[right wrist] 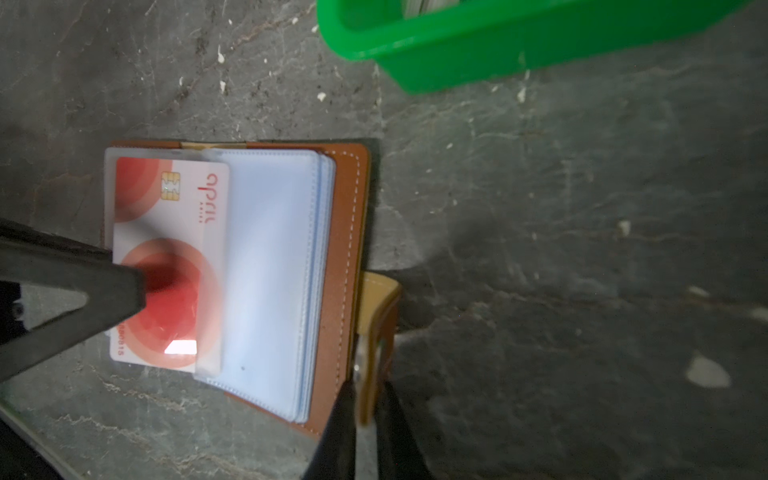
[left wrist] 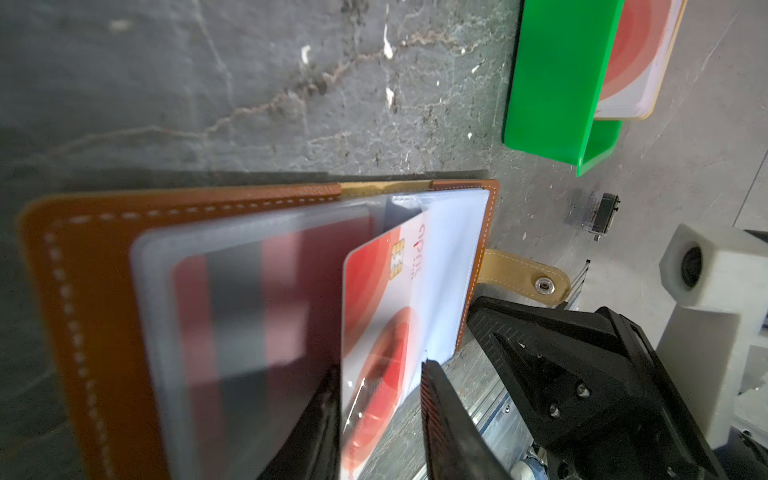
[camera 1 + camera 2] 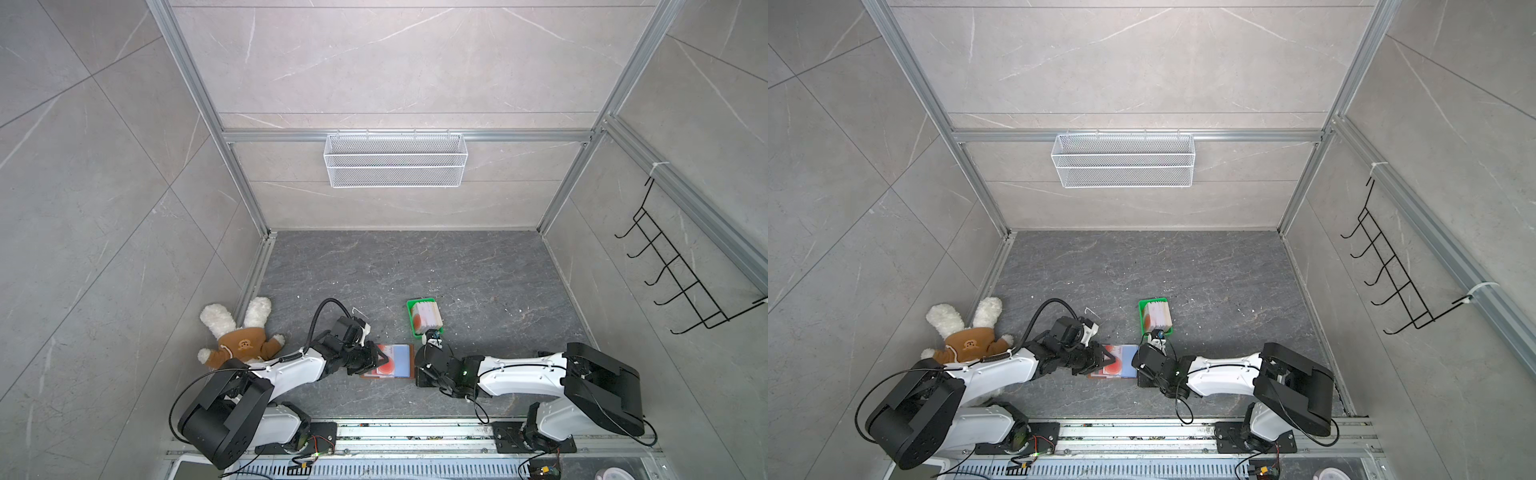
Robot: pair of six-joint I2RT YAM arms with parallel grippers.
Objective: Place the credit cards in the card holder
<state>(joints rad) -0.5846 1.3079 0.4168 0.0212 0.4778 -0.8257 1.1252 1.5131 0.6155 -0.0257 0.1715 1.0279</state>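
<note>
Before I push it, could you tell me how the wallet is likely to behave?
The wallet lies flat and open, so it would probably slide, not tip. Its clear sleeves look thin and floppy and may flip over. The right hand pinches the tab, which likely anchors it.

Tan leather holder (image 3: 402,358) lies open on the desk, a pale red-circled card (image 1: 174,199) in a clear sleeve at its 9 o'clock side. Remaining cards (image 3: 428,318) stand stacked at its 1 o'clock.
</note>
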